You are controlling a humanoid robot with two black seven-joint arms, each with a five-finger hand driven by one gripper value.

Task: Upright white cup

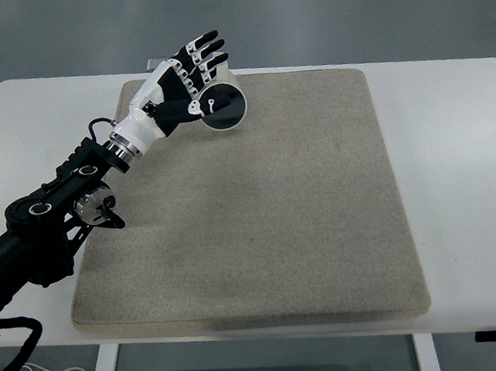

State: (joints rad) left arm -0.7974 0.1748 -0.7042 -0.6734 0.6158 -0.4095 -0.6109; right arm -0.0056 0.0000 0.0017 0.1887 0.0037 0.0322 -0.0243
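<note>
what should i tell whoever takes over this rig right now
Left hand: at the far left part of the beige mat, fingers wrapped on the white cup, thumb across its dark opening.
Right hand: not in view.
White cup: tipped on its side, mouth facing the camera, at the mat's far edge; whether it touches the mat cannot be told.
Done: cup grasped.
Left: turn it mouth up, set it standing on the mat, release.
</note>
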